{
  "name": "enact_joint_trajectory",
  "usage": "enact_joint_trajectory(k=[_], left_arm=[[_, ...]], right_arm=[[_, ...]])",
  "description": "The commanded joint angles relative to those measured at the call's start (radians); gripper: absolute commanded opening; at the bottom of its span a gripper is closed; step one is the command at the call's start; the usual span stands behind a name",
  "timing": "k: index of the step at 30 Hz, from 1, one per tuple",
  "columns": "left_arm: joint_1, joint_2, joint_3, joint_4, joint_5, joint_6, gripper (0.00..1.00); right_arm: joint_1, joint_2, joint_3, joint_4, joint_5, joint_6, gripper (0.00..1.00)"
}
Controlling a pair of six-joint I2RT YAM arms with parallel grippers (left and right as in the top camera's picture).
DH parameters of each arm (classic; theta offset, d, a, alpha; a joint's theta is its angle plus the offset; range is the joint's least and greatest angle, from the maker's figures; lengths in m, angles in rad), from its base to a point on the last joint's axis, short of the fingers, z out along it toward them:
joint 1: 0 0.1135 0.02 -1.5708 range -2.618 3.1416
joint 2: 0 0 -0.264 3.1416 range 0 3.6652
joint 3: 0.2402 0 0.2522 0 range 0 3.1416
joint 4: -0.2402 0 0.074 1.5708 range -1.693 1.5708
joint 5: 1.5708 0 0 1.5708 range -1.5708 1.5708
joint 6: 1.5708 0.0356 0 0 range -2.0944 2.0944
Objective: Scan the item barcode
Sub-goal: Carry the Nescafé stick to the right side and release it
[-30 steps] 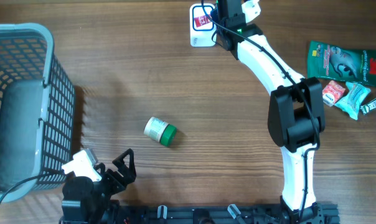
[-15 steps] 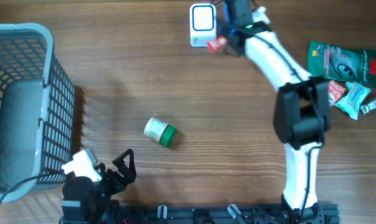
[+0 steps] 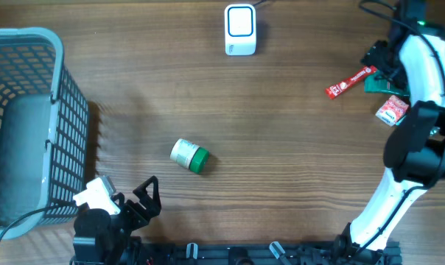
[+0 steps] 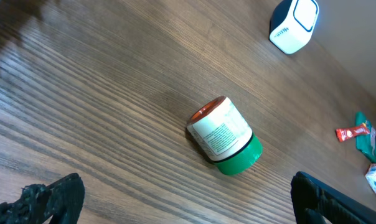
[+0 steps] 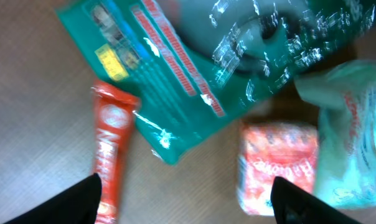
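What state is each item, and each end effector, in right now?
Grey plastic mesh basket: upright, looks empty.
White box-shaped barcode scanner: standing, nothing in front.
White jar with green lid: lying on its side.
Red stick sachet: flat on table, not held.
Green foil pouch: flat on table.
Left end effector: open, empty.
Right end effector: open, empty, above the pouch.

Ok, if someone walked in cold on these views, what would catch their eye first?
A big grey plastic lattice basket fills the left edge of the wooden table. Mid-table, a small white jar with a green lid lies alone on its side. At the far right, the right gripper hangs open over a green foil pouch, with a long red sachet beside it.
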Motion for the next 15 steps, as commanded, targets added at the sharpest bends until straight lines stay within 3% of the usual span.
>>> enact_joint_trajectory(k=[1, 7, 9, 11, 15], left_arm=[[0.006, -0.002, -0.005, 0.003, 0.005, -0.002, 1.00], [0.006, -0.002, -0.005, 0.003, 0.005, -0.002, 1.00], [0.006, -0.002, -0.005, 0.003, 0.005, -0.002, 1.00], [0.006, -0.002, -0.005, 0.003, 0.005, -0.002, 1.00], [0.006, -0.002, -0.005, 0.003, 0.005, -0.002, 1.00]], right_arm=[[0.024, -0.079, 0.027, -0.058, -0.241, -0.062, 0.89], [0.317, -0.141, 0.024, -0.259, -0.637, -0.099, 0.89], [0.439, -0.141, 0.019, -0.285, -0.651, -0.179, 0.89], [0.565, -0.141, 0.019, -0.309, -0.651, -0.288, 1.00], [0.734, -0.140, 0.019, -0.311, -0.649, -0.397, 1.00]])
